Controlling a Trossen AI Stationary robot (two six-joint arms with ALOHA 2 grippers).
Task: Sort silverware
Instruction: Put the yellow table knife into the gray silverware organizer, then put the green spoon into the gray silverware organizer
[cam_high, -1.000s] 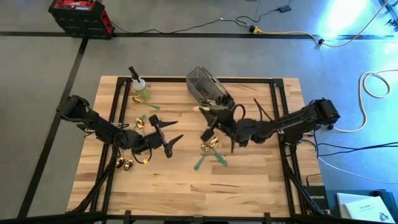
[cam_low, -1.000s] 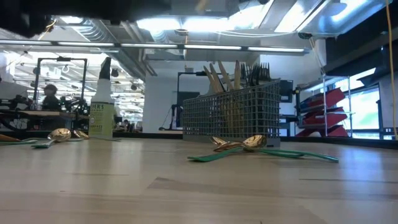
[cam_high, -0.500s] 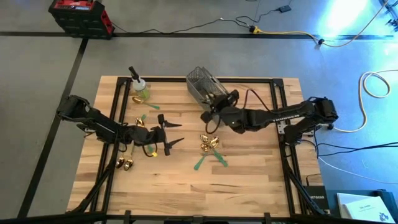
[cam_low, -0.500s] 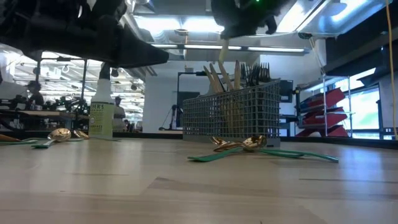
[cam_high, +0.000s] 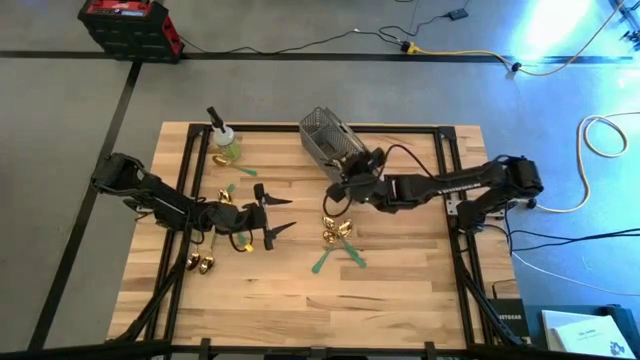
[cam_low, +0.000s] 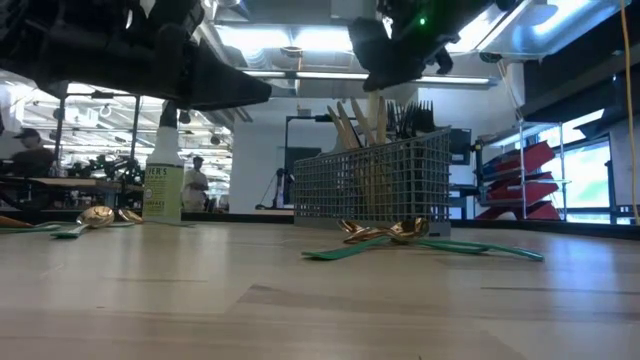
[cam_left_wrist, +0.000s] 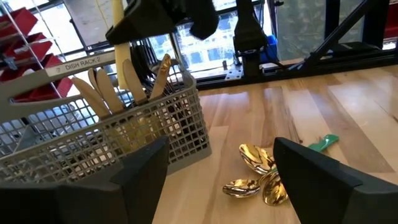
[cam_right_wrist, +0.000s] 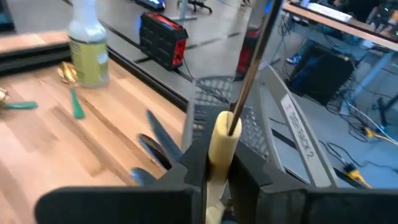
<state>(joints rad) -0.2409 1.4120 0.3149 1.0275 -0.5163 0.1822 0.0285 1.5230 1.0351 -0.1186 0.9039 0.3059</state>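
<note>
Right arm: we see it reach from the table's right side across to the caddy (cam_high: 331, 141), its wrist above the caddy's near end.
Right gripper (cam_right_wrist: 219, 163): we find its fingers pinched tight on a cream-handled piece (cam_right_wrist: 219, 142) of silverware, which stands upright between them just over the caddy; in the low view the cream handle (cam_low: 374, 106) hangs down from the gripper toward the utensils already standing inside.
Left arm: we see it stretch low from the table's left edge toward the middle.
Left gripper (cam_high: 272, 213): we see its fingers (cam_left_wrist: 140, 168) spread wide, holding nothing, hovering above the wood near the gold spoons (cam_left_wrist: 259, 174).
Caddy contents: we count cream handles (cam_left_wrist: 102, 94), a gold piece and dark forks (cam_low: 412, 117) standing upright in it.
Loose silverware: we see gold spoons and green-handled pieces (cam_high: 336, 253) lying at mid-table just in front of the caddy, and more gold pieces (cam_high: 200, 263) near the left edge.
Spray bottle (cam_high: 225, 139): we see it upright at the far left of the table, well apart from both grippers.
</note>
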